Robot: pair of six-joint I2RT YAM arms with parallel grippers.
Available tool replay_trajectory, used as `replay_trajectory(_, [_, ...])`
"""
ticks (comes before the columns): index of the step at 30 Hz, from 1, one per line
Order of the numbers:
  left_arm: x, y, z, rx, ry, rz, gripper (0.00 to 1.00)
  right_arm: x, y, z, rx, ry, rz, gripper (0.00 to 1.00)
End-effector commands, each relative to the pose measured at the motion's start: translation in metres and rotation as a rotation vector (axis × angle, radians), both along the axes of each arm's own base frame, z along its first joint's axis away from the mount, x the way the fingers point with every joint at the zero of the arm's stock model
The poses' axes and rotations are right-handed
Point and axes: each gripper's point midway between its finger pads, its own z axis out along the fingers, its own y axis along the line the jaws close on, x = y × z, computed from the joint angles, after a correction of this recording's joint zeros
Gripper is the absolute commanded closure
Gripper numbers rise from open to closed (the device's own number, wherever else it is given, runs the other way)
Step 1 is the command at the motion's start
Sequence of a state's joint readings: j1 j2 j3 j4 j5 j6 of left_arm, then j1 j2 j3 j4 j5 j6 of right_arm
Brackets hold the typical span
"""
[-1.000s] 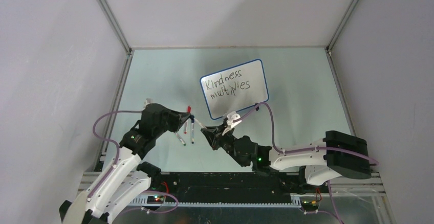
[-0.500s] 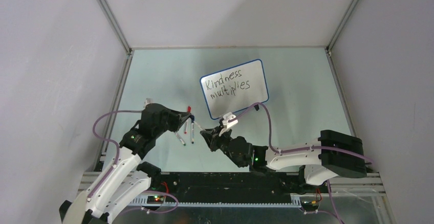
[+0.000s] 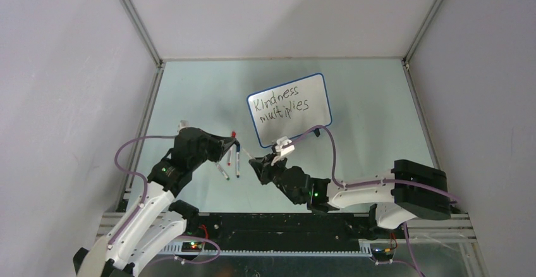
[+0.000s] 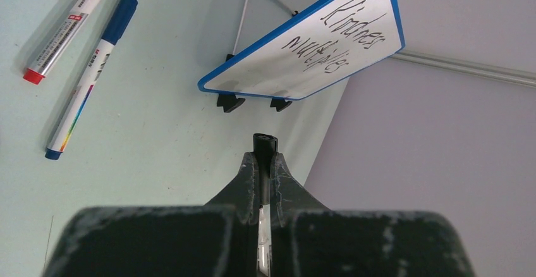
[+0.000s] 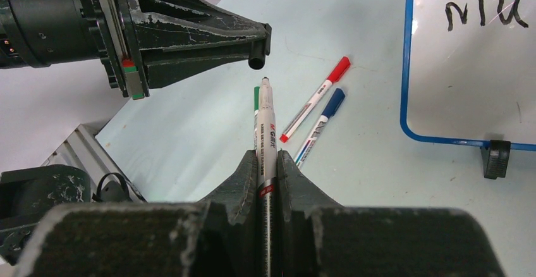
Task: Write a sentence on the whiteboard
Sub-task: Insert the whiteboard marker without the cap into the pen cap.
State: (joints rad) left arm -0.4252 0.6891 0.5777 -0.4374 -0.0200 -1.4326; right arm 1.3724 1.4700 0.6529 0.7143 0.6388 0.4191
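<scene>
The pale green table (image 3: 366,100) carries the whiteboard (image 3: 297,125), which stands tilted back near its middle on two small black feet and a thin wire prop. The sentence (image 3: 278,103), "Kindness multiplies", already fills its upper part in two lines. The board looks light and glossy, so a push would likely slide or tip it. It is best taken by the blue rim, away from the ink, which probably smears.

In front of it the right gripper (image 5: 268,160) is clamped on a marker (image 5: 265,125) at mid barrel, with the bare tip pointing forward. The barrel looks thin, stiff and smooth, so it could slip lengthwise under pressure.

The left gripper (image 4: 265,157) pinches a small black cap (image 4: 265,144) between closed fingers, its mouth just apart from the tip. The cap seems rigid and very light, and it probably needs straight alignment to go on.

A red-capped pen (image 5: 316,98) and a blue-capped pen (image 5: 321,125) lie loose on the table
</scene>
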Motion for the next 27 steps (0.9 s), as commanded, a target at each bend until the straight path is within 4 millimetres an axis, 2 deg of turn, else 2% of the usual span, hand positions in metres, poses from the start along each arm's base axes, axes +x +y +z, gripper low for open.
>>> replay_trajectory(1, [0.0049, 0.0002, 0.0064, -0.015, -0.025, 0.012, 1.0, 0.0059, 0.0085, 0.0207, 0.07, 0.0, -0.016, 1.0])
replay_trajectory(27, [0.0043, -0.0008, 0.0041, -0.021, -0.025, 0.006, 1.0, 0.0143, 0.0132, 0.0217, 0.067, 0.002, -0.019, 1.0])
